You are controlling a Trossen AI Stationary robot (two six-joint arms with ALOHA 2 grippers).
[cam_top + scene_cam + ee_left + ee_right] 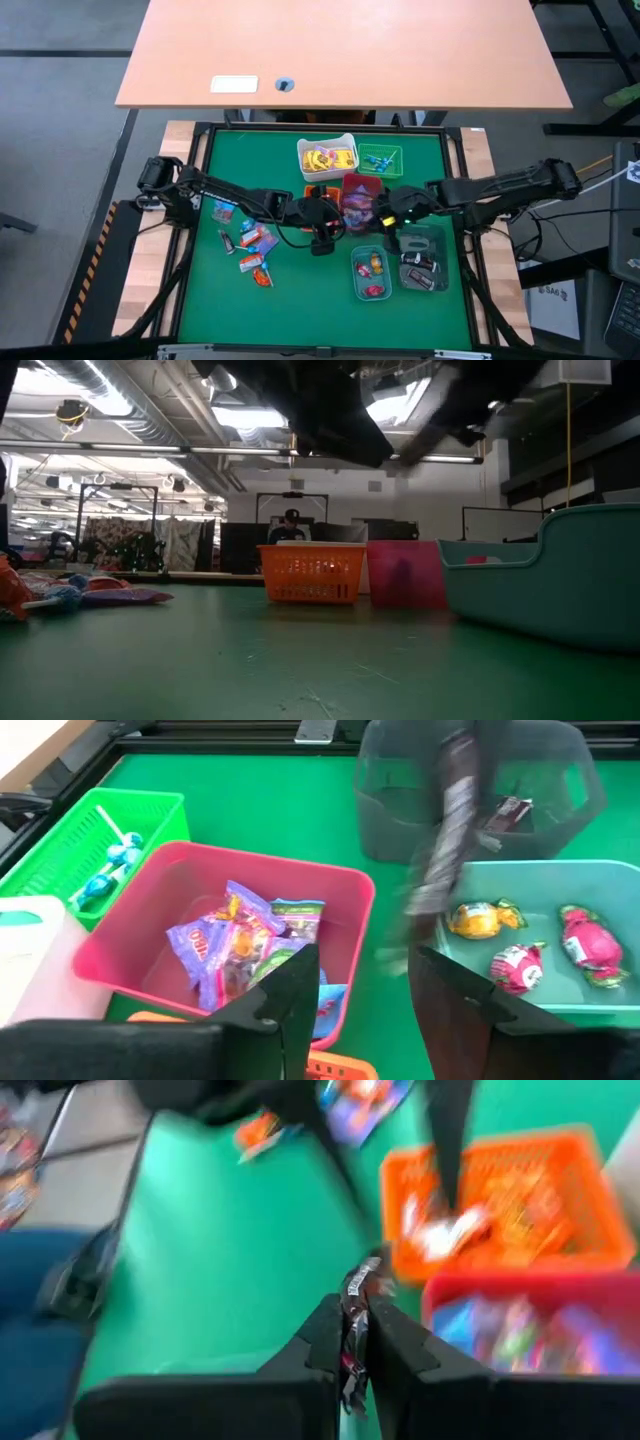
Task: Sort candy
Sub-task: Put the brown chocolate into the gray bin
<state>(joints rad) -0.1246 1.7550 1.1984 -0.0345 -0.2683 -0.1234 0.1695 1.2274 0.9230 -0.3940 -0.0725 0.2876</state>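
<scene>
A dark brown wrapped candy sits in my right gripper, which is shut on it above the middle of the green mat, near the pink bin. In the left wrist view that candy shows as a blurred upright strip over the teal bin and the grey bin. My left gripper stands open just short of it, over the orange bin, with nothing between its fingers. Loose candy lies on the mat at the left. My right gripper pinches the dark brown candy's wrapper between its two fingers. One end of the wrapper sticks out past the fingertips. The candy is lifted clear of the mat and the bins.
A white bin with yellow candy and a green bin stand at the mat's far side. The pink bin holds purple wrappers, the teal bin red and yellow sweets. The grey bin stands at the right.
</scene>
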